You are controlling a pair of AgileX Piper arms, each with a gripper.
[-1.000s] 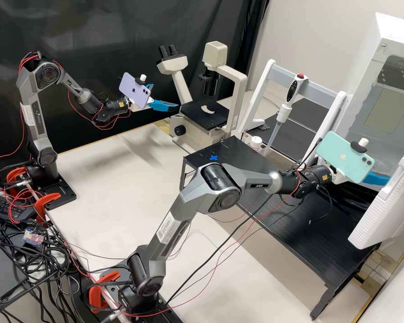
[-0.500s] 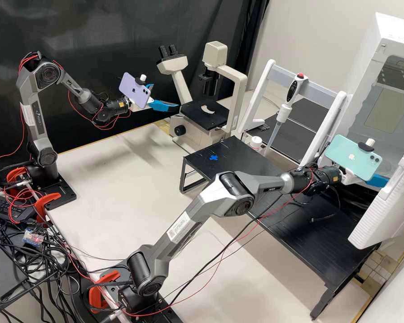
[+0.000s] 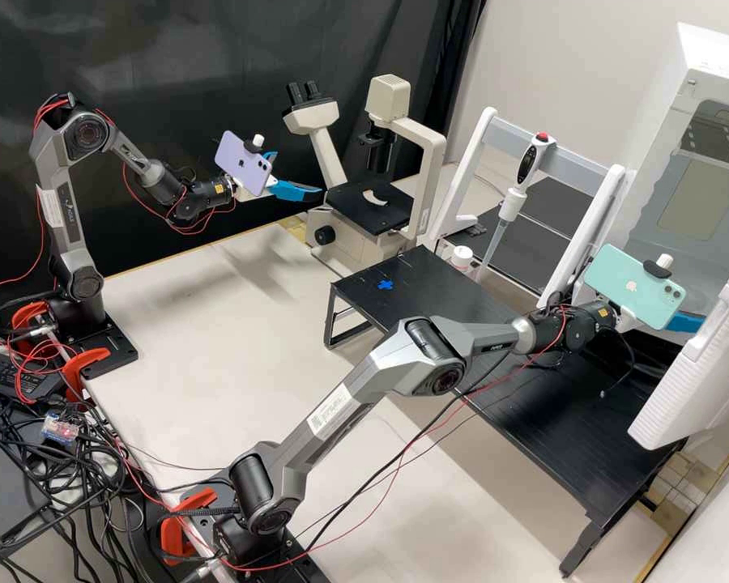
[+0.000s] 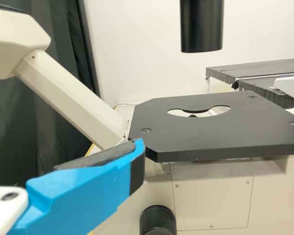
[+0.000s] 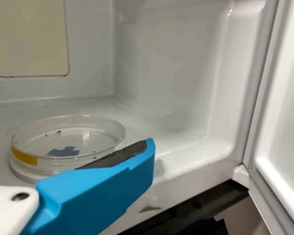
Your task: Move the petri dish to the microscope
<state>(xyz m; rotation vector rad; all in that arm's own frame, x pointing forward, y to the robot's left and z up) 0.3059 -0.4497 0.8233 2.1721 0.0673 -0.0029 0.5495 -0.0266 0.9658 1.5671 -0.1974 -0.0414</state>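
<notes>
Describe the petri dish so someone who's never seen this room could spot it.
Find the white, open-doored cabinet. Inside, on its floor, sits the round petri dish. Unlike the blue finger nearby, it's clear, with a yellow strip on its side.

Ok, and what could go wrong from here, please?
The right gripper might push the clear dish instead of gripping it, as one finger is close beside it. Coming out, it might bump the open white door. Later, the dish might sit badly on the microscope platform, which has a hole.
</notes>
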